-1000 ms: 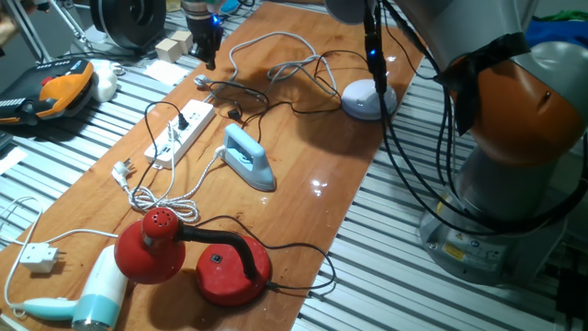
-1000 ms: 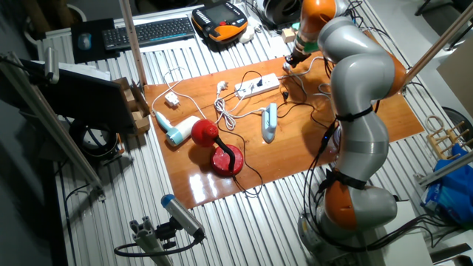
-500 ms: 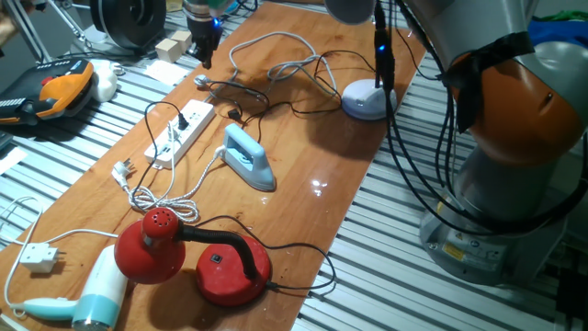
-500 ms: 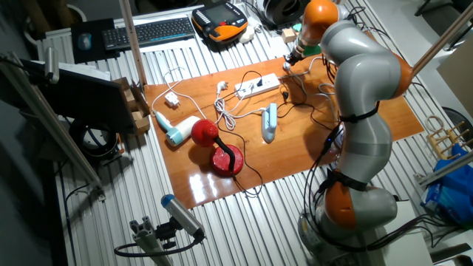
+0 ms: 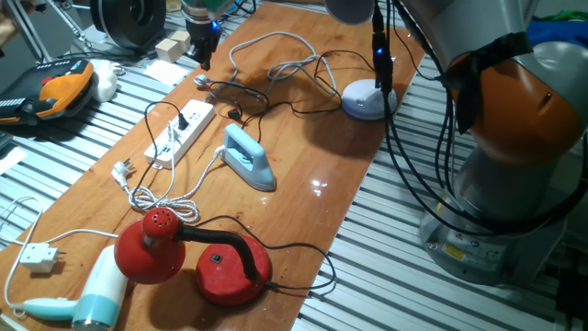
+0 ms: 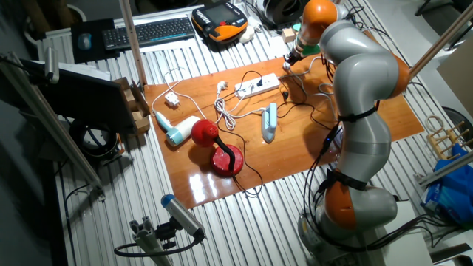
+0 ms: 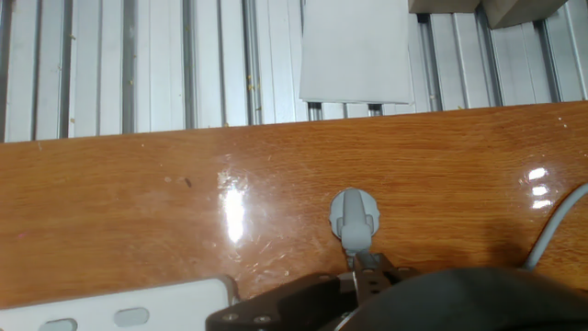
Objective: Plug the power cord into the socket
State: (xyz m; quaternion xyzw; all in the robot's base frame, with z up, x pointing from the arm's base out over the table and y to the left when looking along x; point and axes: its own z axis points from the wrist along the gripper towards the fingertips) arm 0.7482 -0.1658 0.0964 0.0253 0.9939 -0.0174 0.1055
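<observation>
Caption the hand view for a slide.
Hand camera over the wooden table: a grey plug ahead, the socket strip's end at lower left.

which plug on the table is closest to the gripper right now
The small grey round plug just below the gripper, beyond the power strip; the white plugs lie far off.

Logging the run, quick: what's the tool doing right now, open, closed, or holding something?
Tool: closed; it hangs above the board's far corner near a grey plug.

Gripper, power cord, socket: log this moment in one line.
gripper: over table's far end, jaws closed | power cord: on table, unheld | socket: on table
</observation>
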